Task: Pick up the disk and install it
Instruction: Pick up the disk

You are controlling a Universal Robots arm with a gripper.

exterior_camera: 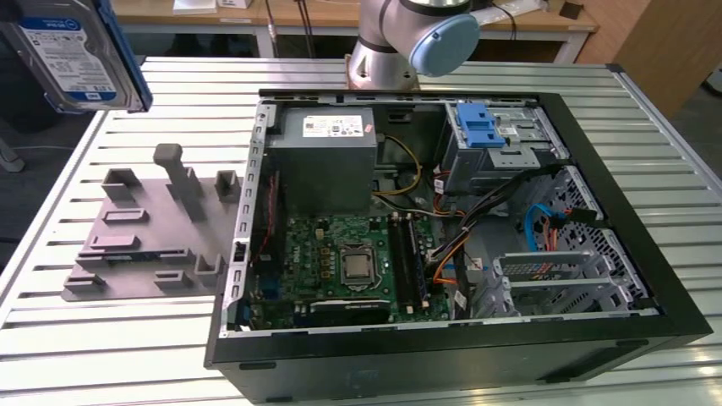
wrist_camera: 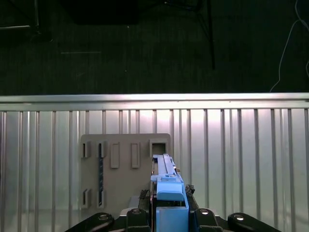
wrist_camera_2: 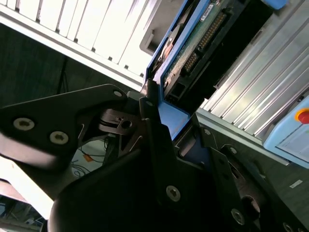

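Bright even light, glare on the slatted table (wrist_camera: 241, 145), dim floor (wrist_camera: 145, 48) beyond

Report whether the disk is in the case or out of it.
Out: the disk is held in the air away from the open case, clamped in the tool.

Tally: one disk (exterior_camera: 70, 52), one arm (exterior_camera: 412, 34), one gripper (wrist_camera: 169, 193), one counter (exterior_camera: 113, 347). On the counter sit one grey holder (exterior_camera: 135, 254) and one open case (exterior_camera: 451, 359). Inside the case are one power supply (exterior_camera: 327, 161), one motherboard (exterior_camera: 327, 292) with one processor socket (exterior_camera: 355, 266), and one blue caddy (exterior_camera: 479, 127). In the second wrist view, one red button (wrist_camera_2: 303, 116).
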